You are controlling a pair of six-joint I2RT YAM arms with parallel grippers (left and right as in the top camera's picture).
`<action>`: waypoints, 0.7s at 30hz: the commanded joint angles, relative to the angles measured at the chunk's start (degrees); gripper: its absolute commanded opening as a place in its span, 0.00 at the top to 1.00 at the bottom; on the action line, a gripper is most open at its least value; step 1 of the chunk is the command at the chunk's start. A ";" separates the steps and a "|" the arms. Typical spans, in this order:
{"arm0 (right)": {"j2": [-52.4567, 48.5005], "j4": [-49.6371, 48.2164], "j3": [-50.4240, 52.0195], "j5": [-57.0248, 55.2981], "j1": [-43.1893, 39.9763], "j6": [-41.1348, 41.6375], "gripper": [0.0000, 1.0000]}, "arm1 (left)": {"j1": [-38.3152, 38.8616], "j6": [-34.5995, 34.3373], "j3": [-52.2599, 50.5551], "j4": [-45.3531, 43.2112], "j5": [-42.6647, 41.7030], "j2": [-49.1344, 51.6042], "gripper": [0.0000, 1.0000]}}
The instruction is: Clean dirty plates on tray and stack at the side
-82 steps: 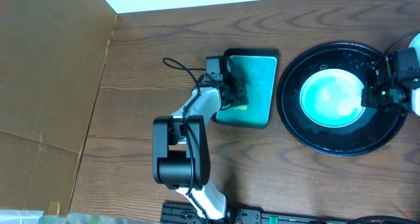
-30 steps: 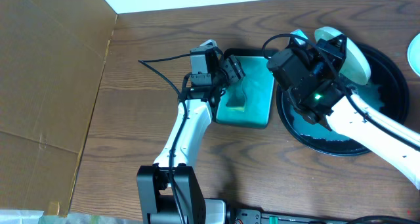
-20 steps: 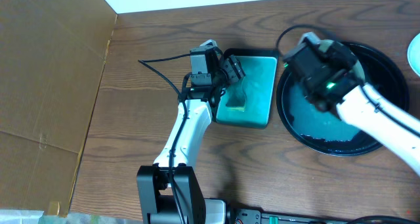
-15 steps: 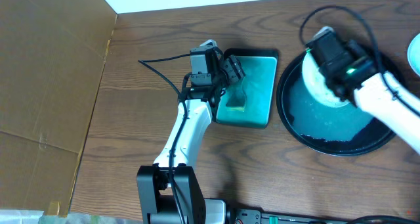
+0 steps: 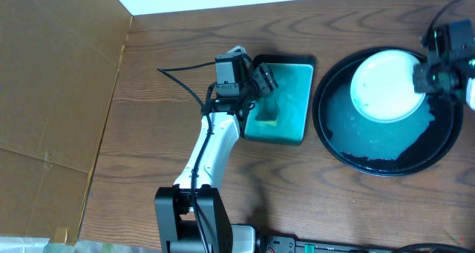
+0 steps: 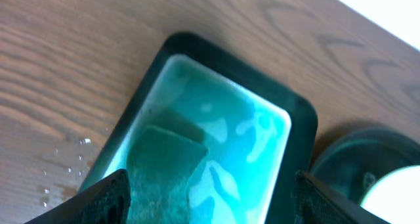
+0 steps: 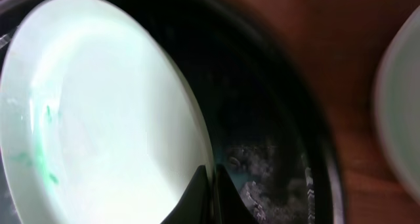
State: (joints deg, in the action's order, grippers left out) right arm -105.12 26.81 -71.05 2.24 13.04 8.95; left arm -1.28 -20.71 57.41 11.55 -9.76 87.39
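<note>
A white plate (image 5: pixel 386 86) sits level over the upper part of the round black tray (image 5: pixel 371 158). My right gripper (image 5: pixel 424 79) is at the plate's right edge. In the right wrist view the gripper (image 7: pixel 213 184) is shut on the plate's (image 7: pixel 111 112) rim, and a small teal smear (image 7: pixel 41 155) shows near its left rim. I cannot tell whether the plate rests on the tray (image 7: pixel 275 119). My left gripper (image 5: pixel 261 81) hangs open over the teal dish (image 5: pixel 293 79). In the left wrist view its fingers (image 6: pixel 105 199) stand wide apart above the sponge (image 6: pixel 164 159), holding nothing.
The teal rectangular dish (image 6: pixel 262 152) holds greenish water and the sponge (image 5: pixel 266 116), left of the tray. Another pale plate (image 7: pixel 401 119) lies on the wooden table right of the tray. A cardboard wall (image 5: pixel 52 97) lines the left side. Water drops (image 6: pixel 62 175) lie beside the dish.
My right arm has swung the white plate from the tray's upper left part a little rightward, to the tray's upper middle part. The left arm has stayed still, open.
</note>
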 commanded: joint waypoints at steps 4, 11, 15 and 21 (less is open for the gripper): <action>0.52 -7.61 8.70 2.38 0.24 7.50 0.99 | 0.13 0.57 0.46 0.24 -12.09 0.31 0.21; 0.52 -9.05 9.94 2.36 0.24 7.76 0.99 | 0.72 0.61 -0.39 1.70 1.57 6.38 0.22; 0.52 -9.05 9.94 2.38 0.24 7.76 0.99 | 0.72 1.16 -0.39 1.81 2.08 11.89 0.27; 0.52 -9.27 9.94 2.36 0.24 7.76 0.99 | 1.01 3.15 -0.39 3.80 8.90 14.08 0.36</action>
State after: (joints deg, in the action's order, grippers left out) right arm -105.12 17.91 -61.39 4.14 13.08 15.99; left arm -0.62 -19.92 57.21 15.25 -4.08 101.19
